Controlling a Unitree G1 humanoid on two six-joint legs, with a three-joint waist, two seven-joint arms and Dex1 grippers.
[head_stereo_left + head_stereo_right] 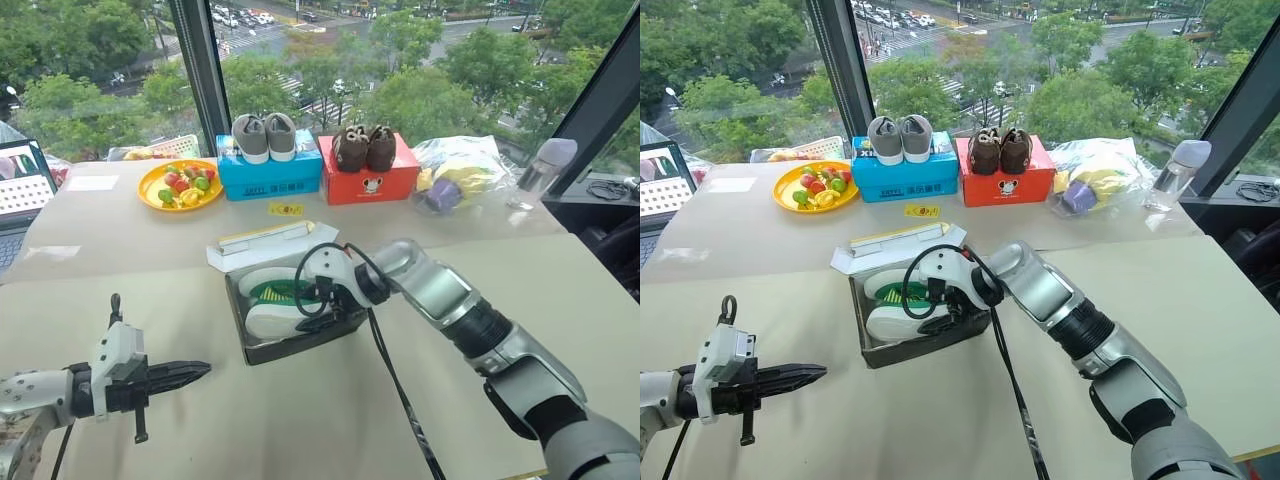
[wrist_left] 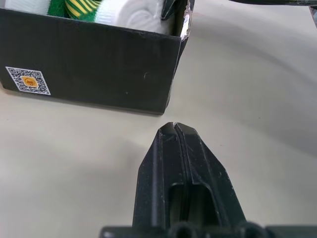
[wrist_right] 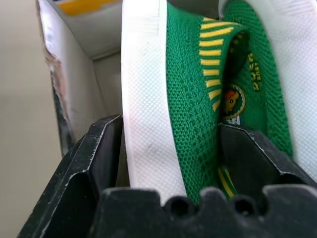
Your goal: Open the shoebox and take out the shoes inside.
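Reaching into the open shoebox (image 1: pixel 292 345), the right gripper (image 1: pixel 940 300) is being positioned with its jaws apart, one black finger (image 3: pixel 94 163) outside the white sole of the nearer of the shoes (image 3: pixel 198 114) and the other inside the green knit upper, so that the sole and side wall are being bracketed for a pinch; no squeeze is being shown yet. The shoes are being kept inside the shoebox, lying on their sides, soles toward the box's opposite long walls, which is judged to be why a sideways entry is being used. Their long axis is being aligned with the length of the shoebox, running across the table (image 1: pixel 300 430) from the robot's left to its right; which end is the toe cannot be told. The mostly white lid (image 1: pixel 268 238) is being left just behind the shoebox, touching its far rim. The left gripper (image 1: pixel 190 372), fingers pressed together and empty, is being held to the left of the shoebox, apart from it, probably clear of the working arm.
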